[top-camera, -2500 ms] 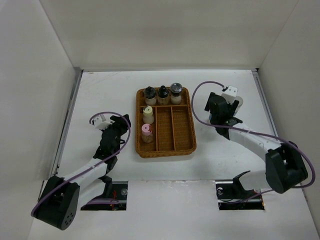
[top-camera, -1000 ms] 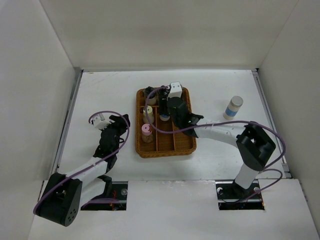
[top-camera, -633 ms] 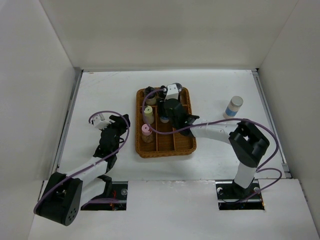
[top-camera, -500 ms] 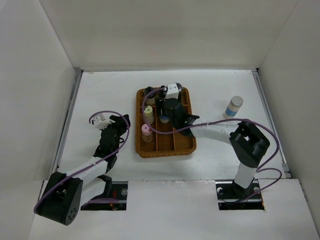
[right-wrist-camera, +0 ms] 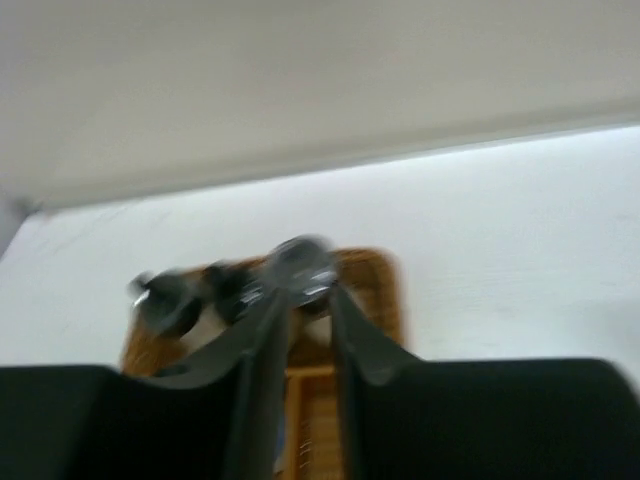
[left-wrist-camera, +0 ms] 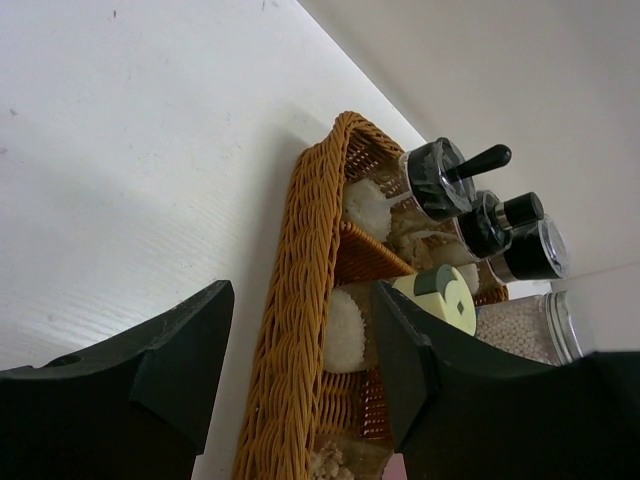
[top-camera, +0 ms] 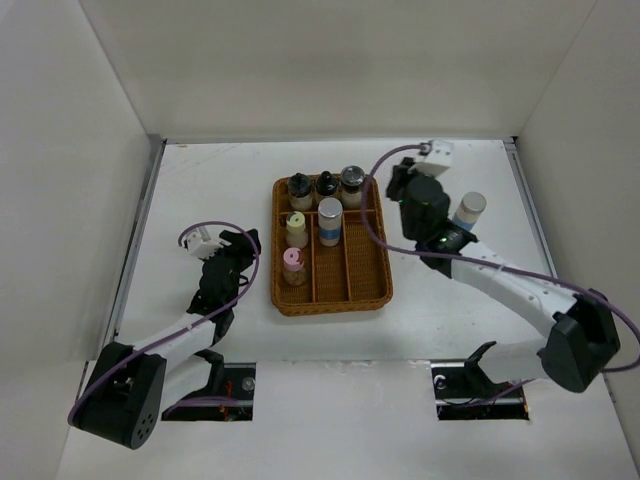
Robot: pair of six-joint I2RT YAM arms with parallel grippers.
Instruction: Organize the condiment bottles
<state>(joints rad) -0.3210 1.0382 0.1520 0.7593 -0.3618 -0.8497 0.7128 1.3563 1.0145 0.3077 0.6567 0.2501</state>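
Note:
The brown wicker tray [top-camera: 378, 250] holds three dark-capped condiment bottles [top-camera: 326, 188] in its back row. A cream yellow-capped one [top-camera: 297, 228] and a pink-capped one [top-camera: 292, 265] stand in its left slot, and a silver-capped blue-banded one [top-camera: 330, 221] in the middle slot. A second blue-banded bottle [top-camera: 467, 214] stands on the table to the right. My right gripper [top-camera: 394, 187] [right-wrist-camera: 310, 320] hovers off the tray's back right corner, its jaws a narrow gap apart and empty; its view is blurred. My left gripper [top-camera: 241, 246] [left-wrist-camera: 300, 300] rests open beside the tray's left rim [left-wrist-camera: 320, 220].
White walls close in the table on the left, back and right. The right arm's purple cable [top-camera: 372, 215] loops over the tray's right edge. The loose blue-banded bottle stands just right of the right arm's wrist.
My right gripper let go of the blue-banded bottle in the tray's middle slot, withdrew up and to the right, and its jaws narrowed. The left arm has not moved.

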